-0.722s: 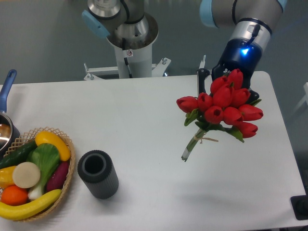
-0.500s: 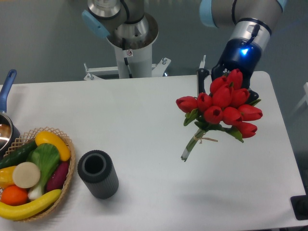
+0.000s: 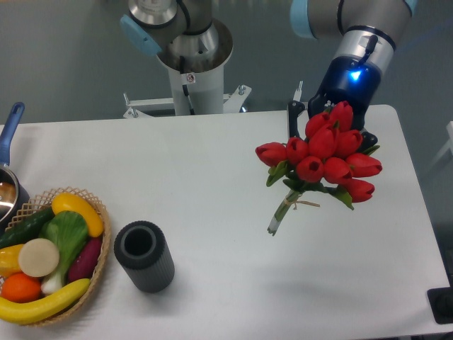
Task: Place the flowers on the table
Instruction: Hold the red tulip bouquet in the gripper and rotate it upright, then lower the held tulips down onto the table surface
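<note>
The flowers (image 3: 322, 159) are a bunch of red tulips with green leaves and twine-tied green stems. They hang tilted over the right part of the white table (image 3: 212, 184), heads up toward the arm and stem ends pointing down-left, well above the tabletop. My gripper (image 3: 329, 131) is behind the tulip heads and mostly hidden by them. One black finger (image 3: 291, 119) shows at the left of the bunch. The gripper holds the bunch near the heads.
A dark grey ribbed cylindrical vase (image 3: 144, 256) stands upright at the front left. A wicker basket (image 3: 99, 212) with fruit and vegetables sits at the left edge, with a blue-handled pot (image 3: 8, 142) behind it. The robot base (image 3: 190, 57) is behind the table.
The gripper and the flowers have shifted slightly to the left. The vase and basket have not moved.
</note>
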`<action>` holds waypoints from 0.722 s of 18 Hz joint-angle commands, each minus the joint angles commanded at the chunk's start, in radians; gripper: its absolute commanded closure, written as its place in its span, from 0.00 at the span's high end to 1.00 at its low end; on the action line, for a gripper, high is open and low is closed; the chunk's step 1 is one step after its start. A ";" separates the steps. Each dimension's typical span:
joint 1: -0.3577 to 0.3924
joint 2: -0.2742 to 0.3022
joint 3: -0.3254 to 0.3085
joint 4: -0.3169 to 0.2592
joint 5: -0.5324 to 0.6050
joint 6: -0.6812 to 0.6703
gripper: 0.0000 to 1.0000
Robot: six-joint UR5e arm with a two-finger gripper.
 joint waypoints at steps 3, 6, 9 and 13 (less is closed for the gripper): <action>-0.005 0.026 -0.009 -0.002 0.101 0.000 0.36; -0.046 0.054 -0.043 -0.002 0.250 0.000 0.36; -0.092 0.061 -0.067 -0.002 0.373 0.003 0.36; -0.135 0.060 -0.089 -0.002 0.532 0.027 0.36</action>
